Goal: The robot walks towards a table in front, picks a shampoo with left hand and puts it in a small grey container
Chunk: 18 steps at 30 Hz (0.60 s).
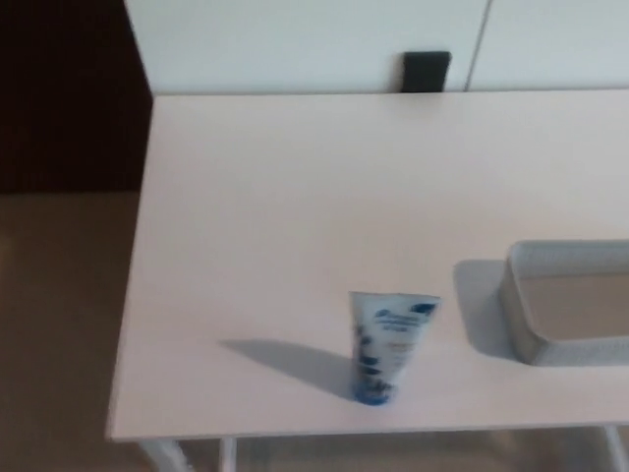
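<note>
While the shampoo (388,346) stands upright, the grey container (521,324) — nearby — lies bare.

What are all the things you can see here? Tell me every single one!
Table: one, pale beige, fills most of the view.
Shampoo tube: one, white with blue print, standing cap-down near the table's front edge.
Container: one, grey, empty, on the table at the right, partly cut off by the picture edge.
Black rectangle: one, against the wall behind the table.
Wall panels: white, along the top.
Floor: brown, on the left.
Robot's hands: none in view.
</note>
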Motion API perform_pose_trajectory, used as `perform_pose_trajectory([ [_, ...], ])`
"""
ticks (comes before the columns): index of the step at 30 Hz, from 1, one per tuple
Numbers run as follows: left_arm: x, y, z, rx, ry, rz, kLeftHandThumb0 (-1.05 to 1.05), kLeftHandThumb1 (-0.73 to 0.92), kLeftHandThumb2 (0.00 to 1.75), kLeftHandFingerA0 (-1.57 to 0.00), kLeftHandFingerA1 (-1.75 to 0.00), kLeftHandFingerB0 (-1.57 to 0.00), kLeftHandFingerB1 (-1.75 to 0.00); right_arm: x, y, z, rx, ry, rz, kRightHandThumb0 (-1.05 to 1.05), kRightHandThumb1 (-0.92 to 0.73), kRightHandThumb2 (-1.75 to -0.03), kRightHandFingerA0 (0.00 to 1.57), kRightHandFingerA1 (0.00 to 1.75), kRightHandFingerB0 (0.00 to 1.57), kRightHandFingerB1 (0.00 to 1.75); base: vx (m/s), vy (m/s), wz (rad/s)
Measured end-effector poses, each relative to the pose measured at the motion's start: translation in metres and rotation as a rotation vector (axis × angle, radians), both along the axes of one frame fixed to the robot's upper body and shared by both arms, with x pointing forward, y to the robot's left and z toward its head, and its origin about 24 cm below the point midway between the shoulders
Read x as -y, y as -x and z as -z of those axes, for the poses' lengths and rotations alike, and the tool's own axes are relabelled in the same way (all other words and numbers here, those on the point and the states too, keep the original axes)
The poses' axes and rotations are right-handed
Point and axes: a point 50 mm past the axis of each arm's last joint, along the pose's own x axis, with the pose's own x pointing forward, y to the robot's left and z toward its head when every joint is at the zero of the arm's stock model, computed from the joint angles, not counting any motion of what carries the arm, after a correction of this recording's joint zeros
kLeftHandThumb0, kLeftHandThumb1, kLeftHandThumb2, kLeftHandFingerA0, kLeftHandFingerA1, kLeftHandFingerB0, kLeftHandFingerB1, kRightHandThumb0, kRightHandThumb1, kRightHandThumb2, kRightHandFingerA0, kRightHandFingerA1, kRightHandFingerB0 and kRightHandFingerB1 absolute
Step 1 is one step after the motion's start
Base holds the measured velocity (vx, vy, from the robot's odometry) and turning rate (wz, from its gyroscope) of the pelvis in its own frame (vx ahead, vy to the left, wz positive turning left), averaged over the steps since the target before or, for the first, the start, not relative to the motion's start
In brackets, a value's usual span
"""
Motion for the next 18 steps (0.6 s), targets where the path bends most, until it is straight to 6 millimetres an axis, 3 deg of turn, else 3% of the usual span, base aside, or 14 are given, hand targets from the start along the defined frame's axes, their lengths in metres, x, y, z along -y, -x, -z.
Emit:
perform_pose_trajectory([
  [8, -0.0056, 0.002, -0.0051, 0.025, 0.004, 0.002, -0.26, 0.54, 0.56, -0.42, -0.36, -0.28, -0.3, -0.005, 0.0032, 0.0039, -0.012, -0.011, -0.009, -0.26, -0.72, -0.61, 0.63, 0.43, 0.49, 0.38, 0.03, 0.059, 0.03],
  [18, -0.0031, 0.0021, -0.0038, 0.012, 0.007, 0.029, -0.28, 0.53, 0.56, -0.45, -0.36, -0.29, -0.3, -0.0034, 0.0067, 0.0044, -0.012, -0.015, 0.011, -0.25, -0.69, -0.6, 0.62, 0.44, 0.48, 0.38, 0.0, -0.052, 0.0],
])
